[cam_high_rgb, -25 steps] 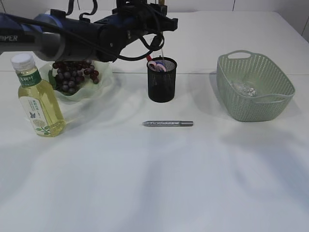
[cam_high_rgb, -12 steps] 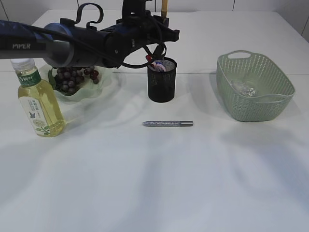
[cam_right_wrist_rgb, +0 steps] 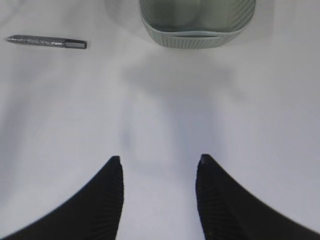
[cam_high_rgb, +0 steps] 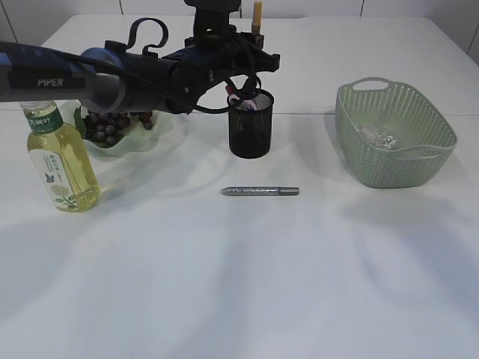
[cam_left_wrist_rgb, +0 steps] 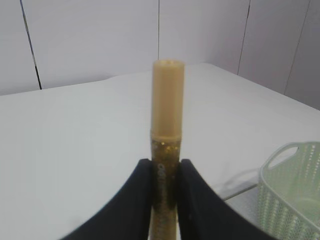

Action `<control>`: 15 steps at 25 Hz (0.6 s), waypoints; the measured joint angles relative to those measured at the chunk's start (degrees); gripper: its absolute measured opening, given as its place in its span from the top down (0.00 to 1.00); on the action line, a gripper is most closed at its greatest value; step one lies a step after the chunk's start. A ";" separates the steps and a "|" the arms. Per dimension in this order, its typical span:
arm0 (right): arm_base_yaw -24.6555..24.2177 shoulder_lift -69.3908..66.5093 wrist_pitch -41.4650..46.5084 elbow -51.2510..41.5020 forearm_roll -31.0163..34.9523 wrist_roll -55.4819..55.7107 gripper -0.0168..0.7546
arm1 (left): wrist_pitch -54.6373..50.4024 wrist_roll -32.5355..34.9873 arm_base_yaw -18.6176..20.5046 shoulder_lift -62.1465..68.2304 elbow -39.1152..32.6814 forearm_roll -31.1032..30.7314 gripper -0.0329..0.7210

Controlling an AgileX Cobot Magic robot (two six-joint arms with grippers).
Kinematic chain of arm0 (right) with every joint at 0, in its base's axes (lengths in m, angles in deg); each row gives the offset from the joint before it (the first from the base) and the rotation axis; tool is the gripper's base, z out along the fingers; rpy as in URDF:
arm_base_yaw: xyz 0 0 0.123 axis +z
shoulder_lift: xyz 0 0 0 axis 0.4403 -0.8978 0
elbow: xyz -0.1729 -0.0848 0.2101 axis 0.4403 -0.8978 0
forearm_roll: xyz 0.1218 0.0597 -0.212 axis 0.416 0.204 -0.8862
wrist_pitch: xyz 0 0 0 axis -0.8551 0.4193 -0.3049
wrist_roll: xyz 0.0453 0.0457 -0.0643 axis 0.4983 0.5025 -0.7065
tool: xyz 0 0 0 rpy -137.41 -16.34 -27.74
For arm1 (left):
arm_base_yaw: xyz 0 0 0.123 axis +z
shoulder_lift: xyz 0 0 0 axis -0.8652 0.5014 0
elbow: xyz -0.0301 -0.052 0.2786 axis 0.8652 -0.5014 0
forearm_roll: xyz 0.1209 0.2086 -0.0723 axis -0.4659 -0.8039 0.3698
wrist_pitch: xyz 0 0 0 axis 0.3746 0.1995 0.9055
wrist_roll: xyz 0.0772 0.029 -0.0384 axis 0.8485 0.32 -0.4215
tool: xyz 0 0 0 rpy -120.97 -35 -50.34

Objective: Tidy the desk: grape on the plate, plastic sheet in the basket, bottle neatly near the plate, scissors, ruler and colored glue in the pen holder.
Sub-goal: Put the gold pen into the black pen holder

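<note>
White cloth-covered table [cam_high_rgb: 239, 284], softly wrinkled, bare across the near half. Mid-table: 1 silver glitter glue pen [cam_high_rgb: 260, 191], lying flat. Left: bottle [cam_high_rgb: 60, 153] upright, just near the plate [cam_high_rgb: 161, 127] of grapes [cam_high_rgb: 112, 123]. Right: green basket [cam_high_rgb: 394, 134] with crumpled plastic sheet [cam_high_rgb: 379, 136] inside. Farther: black pen holder [cam_high_rgb: 251, 123]. Above it, left gripper [cam_left_wrist_rgb: 166, 175] clamped on a gold glue stick [cam_left_wrist_rgb: 167, 125], upright. Right gripper [cam_right_wrist_rgb: 159, 165] open, empty, over bare cloth. Beyond: pale panelled wall [cam_left_wrist_rgb: 90, 35].

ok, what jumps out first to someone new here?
The left arm stretches across the back, its pincer shut on a gold glitter glue stick held upright above the black pen holder. A silver glue pen lies alone mid-table, with the green basket at right.
</note>
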 joint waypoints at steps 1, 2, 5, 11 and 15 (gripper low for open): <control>0.00 0.00 -0.11 0.00 0.00 0.00 0.48 | -0.07 -0.11 0.00 0.23 0.22 0.00 0.81; 0.00 0.00 -0.21 0.00 0.00 0.00 0.48 | -0.13 -0.24 0.00 0.35 0.34 0.00 0.81; 0.00 0.00 -0.34 0.00 0.00 0.00 0.48 | -0.13 -0.36 0.00 0.39 0.55 0.00 0.81; 0.00 0.00 -0.85 0.00 0.00 0.00 0.48 | -0.13 -0.47 0.00 0.39 0.55 0.00 0.81; 0.00 0.00 -0.95 0.00 0.00 0.00 0.48 | -0.13 -0.55 0.00 0.39 0.55 0.00 0.80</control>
